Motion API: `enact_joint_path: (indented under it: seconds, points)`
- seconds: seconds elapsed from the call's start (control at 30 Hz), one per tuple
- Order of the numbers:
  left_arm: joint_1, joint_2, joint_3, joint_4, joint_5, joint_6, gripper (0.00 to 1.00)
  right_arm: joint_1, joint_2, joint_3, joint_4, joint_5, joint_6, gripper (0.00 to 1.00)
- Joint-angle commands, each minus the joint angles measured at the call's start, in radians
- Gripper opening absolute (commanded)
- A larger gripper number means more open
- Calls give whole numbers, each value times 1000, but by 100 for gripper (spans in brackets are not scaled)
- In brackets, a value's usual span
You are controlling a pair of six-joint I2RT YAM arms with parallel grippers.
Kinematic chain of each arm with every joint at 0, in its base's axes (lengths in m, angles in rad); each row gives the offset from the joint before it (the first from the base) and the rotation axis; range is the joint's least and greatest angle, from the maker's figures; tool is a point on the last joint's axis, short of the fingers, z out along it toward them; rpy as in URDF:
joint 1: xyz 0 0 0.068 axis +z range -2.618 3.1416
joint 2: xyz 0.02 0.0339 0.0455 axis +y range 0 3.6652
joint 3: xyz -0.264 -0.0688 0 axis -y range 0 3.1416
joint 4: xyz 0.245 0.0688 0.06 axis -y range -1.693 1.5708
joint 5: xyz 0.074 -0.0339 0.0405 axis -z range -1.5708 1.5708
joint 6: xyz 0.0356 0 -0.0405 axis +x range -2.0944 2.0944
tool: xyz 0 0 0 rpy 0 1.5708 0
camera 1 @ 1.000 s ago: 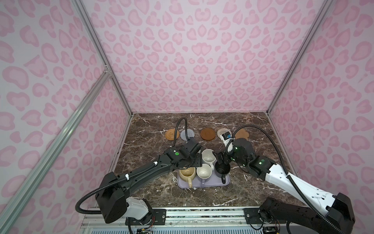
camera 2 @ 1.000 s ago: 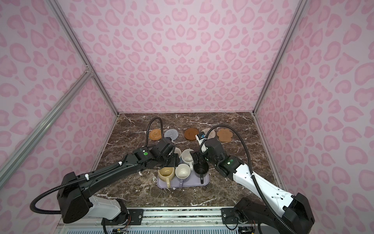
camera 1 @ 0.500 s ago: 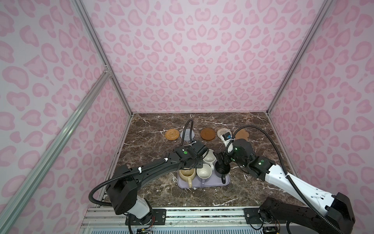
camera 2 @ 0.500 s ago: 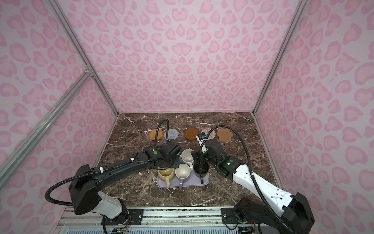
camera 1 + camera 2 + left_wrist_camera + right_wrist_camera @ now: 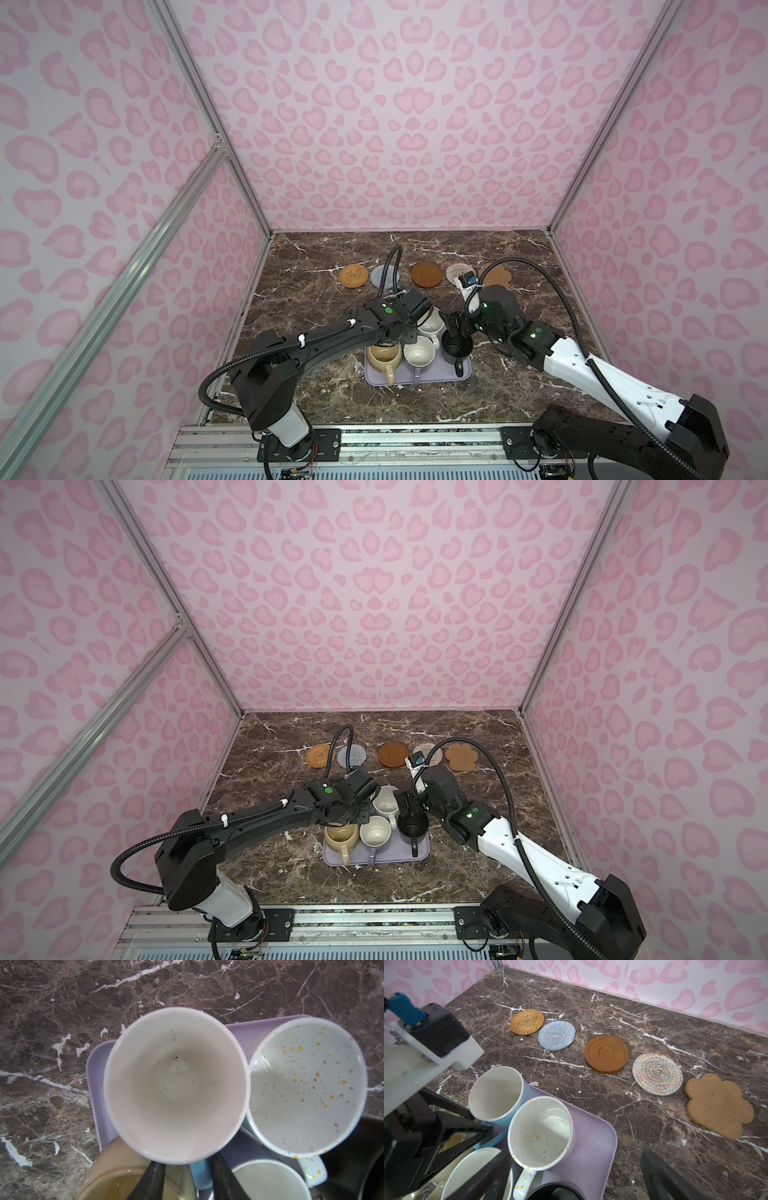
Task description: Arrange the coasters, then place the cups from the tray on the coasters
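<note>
Five cups stand on the lavender tray (image 5: 441, 375). In the left wrist view my left gripper (image 5: 188, 1167) straddles the handle (image 5: 200, 1174) of the light blue cup (image 5: 176, 1084). One finger touches the handle, and a gap shows at the other, so it is open. My right gripper (image 5: 571, 1180) hangs wide open over the black cup (image 5: 456, 347). The speckled white cup (image 5: 539, 1132), pale yellow cup (image 5: 384, 357) and lavender cup (image 5: 419, 351) stand untouched. The coasters lie in a row behind the tray: orange (image 5: 527, 1022), grey-blue (image 5: 556, 1035), brown (image 5: 606, 1053), beige (image 5: 657, 1073) and the cork paw (image 5: 718, 1105).
The tray sits near the front middle of the dark marble table (image 5: 316, 291). Pink patterned walls close in the back and both sides. The left arm's cable (image 5: 390, 266) arches over the grey-blue coaster. Bare marble lies on either side of the tray.
My left arm has come down over the tray's back-left cup, and its jaws have narrowed around the blue handle. The right arm has not moved.
</note>
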Motion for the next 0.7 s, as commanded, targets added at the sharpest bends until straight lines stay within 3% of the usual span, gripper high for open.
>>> enact_joint_path:
  seconds: [0.0, 0.2, 0.3, 0.67]
  points:
    - [0, 11, 14, -6, -21, -2, 39, -1, 5, -4, 36, -1, 8, 99]
    - [0, 28, 18, 1, -22, -1, 38, -4, 12, -2, 35, 4, 11, 99]
    - [0, 39, 26, 0, -31, 5, 28, -6, 10, 1, 34, -5, 11, 99]
    - [0, 79, 52, -8, -22, 7, 28, -22, -5, -10, 40, -16, 22, 99]
